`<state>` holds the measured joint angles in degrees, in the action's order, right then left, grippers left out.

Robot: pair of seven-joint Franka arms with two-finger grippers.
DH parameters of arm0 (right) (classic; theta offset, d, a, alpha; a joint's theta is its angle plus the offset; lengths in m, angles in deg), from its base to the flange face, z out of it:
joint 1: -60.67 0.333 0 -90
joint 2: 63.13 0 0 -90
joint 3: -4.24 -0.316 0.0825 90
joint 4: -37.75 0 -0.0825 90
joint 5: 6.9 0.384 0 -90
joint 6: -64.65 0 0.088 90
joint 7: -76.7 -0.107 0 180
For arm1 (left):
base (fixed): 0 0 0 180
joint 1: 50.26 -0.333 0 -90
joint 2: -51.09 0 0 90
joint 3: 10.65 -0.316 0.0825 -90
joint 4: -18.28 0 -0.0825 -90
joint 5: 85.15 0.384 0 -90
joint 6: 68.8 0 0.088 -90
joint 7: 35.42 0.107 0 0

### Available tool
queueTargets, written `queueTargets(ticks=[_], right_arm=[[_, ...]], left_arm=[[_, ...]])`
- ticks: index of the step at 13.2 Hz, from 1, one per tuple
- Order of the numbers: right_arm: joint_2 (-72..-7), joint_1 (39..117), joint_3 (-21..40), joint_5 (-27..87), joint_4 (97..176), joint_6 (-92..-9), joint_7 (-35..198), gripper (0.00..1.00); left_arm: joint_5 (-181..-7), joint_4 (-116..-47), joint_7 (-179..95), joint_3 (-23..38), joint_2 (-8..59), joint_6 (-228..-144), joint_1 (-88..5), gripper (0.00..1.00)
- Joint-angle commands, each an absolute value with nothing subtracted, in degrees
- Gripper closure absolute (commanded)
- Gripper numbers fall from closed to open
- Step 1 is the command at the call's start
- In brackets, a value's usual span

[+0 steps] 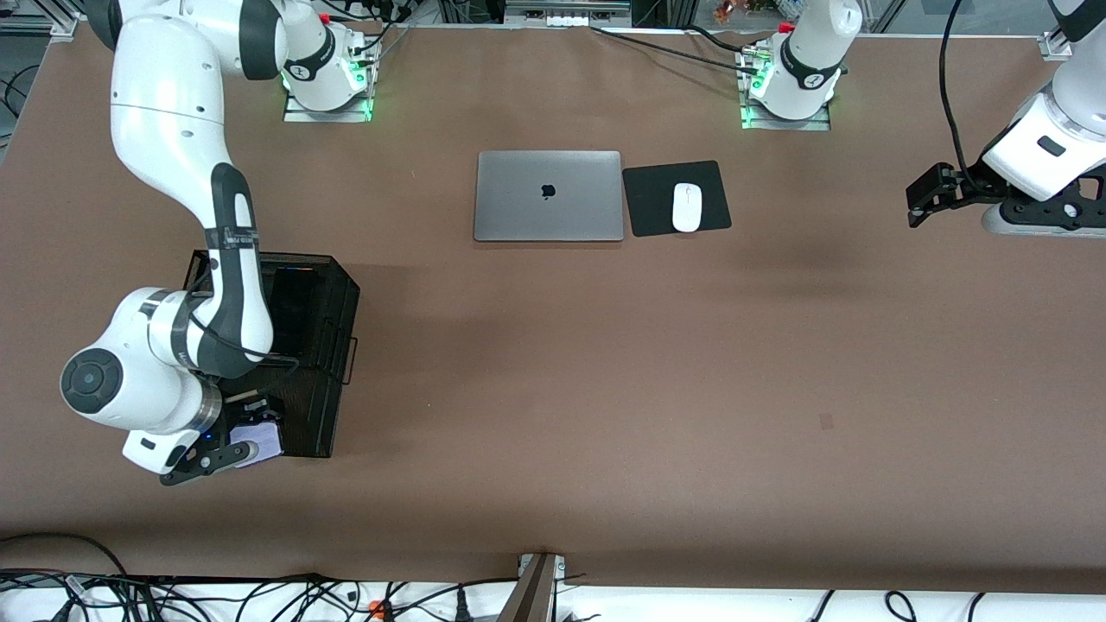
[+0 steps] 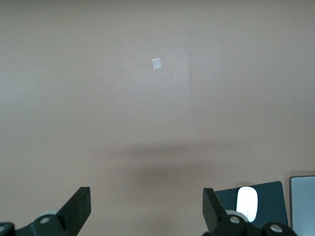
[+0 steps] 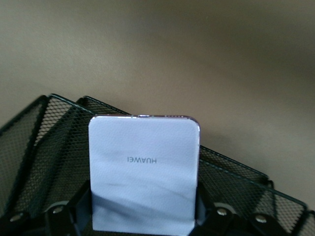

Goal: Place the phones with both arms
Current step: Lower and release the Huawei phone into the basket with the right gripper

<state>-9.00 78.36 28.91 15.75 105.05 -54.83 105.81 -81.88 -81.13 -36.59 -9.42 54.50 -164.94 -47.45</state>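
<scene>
Right claw (image 1: 251, 436) is clenching the squarish pale lavender-white phone (image 3: 143, 173) over the black wire-mesh rack (image 1: 324, 333); left claw (image 2: 146, 209) is hanging released above the brown bench (image 1: 605, 363).

A wide brown surface (image 1: 605, 389) fills the view, under soft even light with faint shadows. Black cables (image 1: 259, 600) lie along its white edge nearest the front camera.
</scene>
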Motion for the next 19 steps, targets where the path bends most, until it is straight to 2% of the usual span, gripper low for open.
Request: queueTargets(ticks=[1, 4, 7, 11, 13, 19], right_arm=[[-8.7, 77.0, 28.1, 18.4, 103.3, -54.1, 106.9, 0.0], [-10.0, 76.8, 28.3, 18.9, 103.5, -51.8, 106.9, 0.0], [-13.5, 76.0, 29.7, 18.5, 103.4, -44.3, 106.5, 0.0], [-21.4, 77.8, 32.5, 13.9, 103.7, -32.2, 102.7, 0.0], [-27.0, 79.3, 32.5, 9.8, 107.3, -29.2, 99.4, 0.0], [-43.2, 83.1, 32.4, 1.6, 124.9, -30.7, 92.0, 0.0]], left_arm=[[-80.9, -79.8, -35.7, -9.4, 54.2, -163.5, -47.4, 0.0], [-80.9, -79.8, -35.6, -9.4, 54.2, -163.4, -47.4, 0.0], [-80.9, -79.8, -35.6, -9.4, 54.2, -163.4, -47.4, 0.0], [-80.9, -79.8, -35.7, -9.4, 54.2, -163.4, -47.4, 0.0], [-80.9, -79.8, -35.6, -9.4, 54.2, -163.4, -47.4, 0.0], [-80.9, -79.8, -35.5, -9.7, 54.2, -162.7, -47.5, 0.0]])
